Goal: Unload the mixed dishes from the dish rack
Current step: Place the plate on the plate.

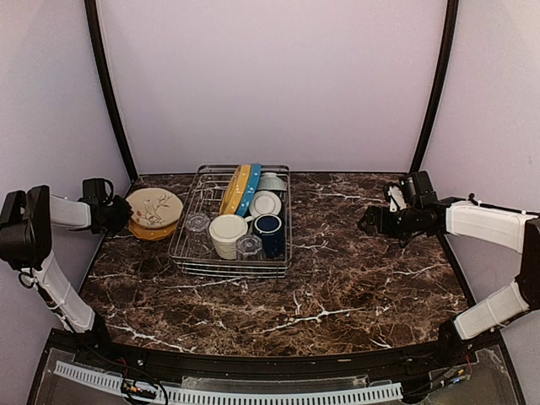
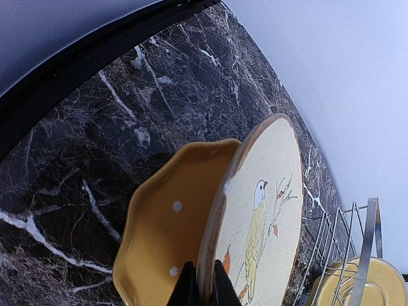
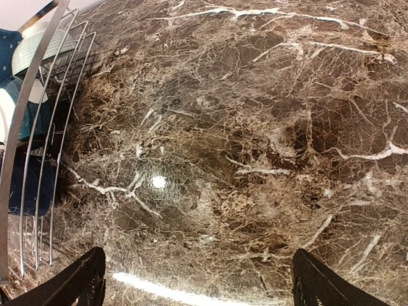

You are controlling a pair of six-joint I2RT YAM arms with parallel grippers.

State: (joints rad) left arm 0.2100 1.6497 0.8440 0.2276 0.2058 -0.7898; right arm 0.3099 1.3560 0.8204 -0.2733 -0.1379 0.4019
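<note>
- Left tool (image 2: 203,288) is pinched tight on the near rim of the cream bird plate (image 2: 261,210), one finger on each face.
- That plate lies over a yellow dotted plate (image 2: 162,233) on the counter (image 2: 89,134), just left of the dish rack (image 1: 187,253). I cannot tell whether it has settled flat.
- Right tool (image 3: 204,284) hangs with its jaws wide apart over bare counter to the right of the rack, holding nothing.
- Left in the rack are an upright yellow plate (image 1: 234,190) and a blue dotted plate (image 1: 251,186) at the back, white bowls (image 1: 266,203), a cream bowl (image 1: 228,233), a dark blue mug (image 1: 269,225) and clear glasses (image 1: 196,224).
- I judge all of it stiff, glazed, slick and breakable, so I would grip firmly without squeezing hard.
- Upright plates I would take by the top rim and lift straight up, clear of the wires.
- For the mug and bowls I would pinch across the wall at the rim. The bowls are probably the heaviest.
- Glasses are light and the most likely to slip, so I would put one finger inside and one outside.
</note>
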